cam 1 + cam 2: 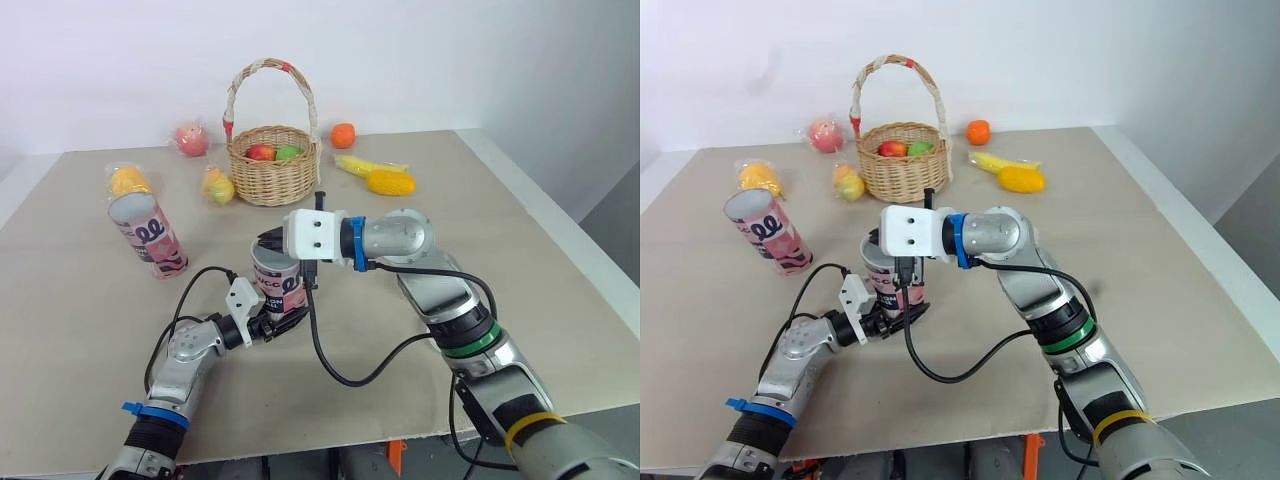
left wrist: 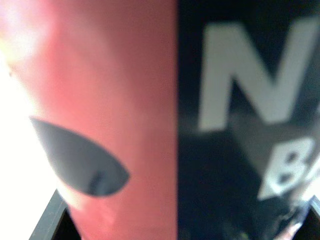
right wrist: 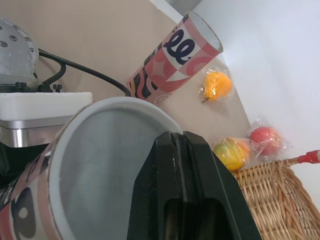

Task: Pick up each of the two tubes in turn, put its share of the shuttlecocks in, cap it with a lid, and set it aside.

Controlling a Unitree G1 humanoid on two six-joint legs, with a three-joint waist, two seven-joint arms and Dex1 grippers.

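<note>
My left gripper (image 1: 270, 322) is shut on the lower part of a pink-and-black printed tube (image 1: 281, 288), holding it upright on the table's middle. In the left wrist view the tube wall (image 2: 150, 115) sits right between the fingers. My right gripper (image 1: 272, 243) hovers at the tube's top end, and the right wrist view shows its black fingers (image 3: 175, 165) pressed together, shut, with nothing visible between them, over the white-rimmed round mouth (image 3: 95, 165). A second pink tube (image 1: 150, 235) stands at the left of the table, its open end up.
A wicker basket (image 1: 270, 180) with fruit inside stands at the back centre. Wrapped fruits lie around it: a peach (image 1: 192, 139), an orange (image 1: 343, 135), yellow pieces (image 1: 385, 180) to the right, one (image 1: 217, 186) to its left, another (image 1: 130, 180) behind the second tube.
</note>
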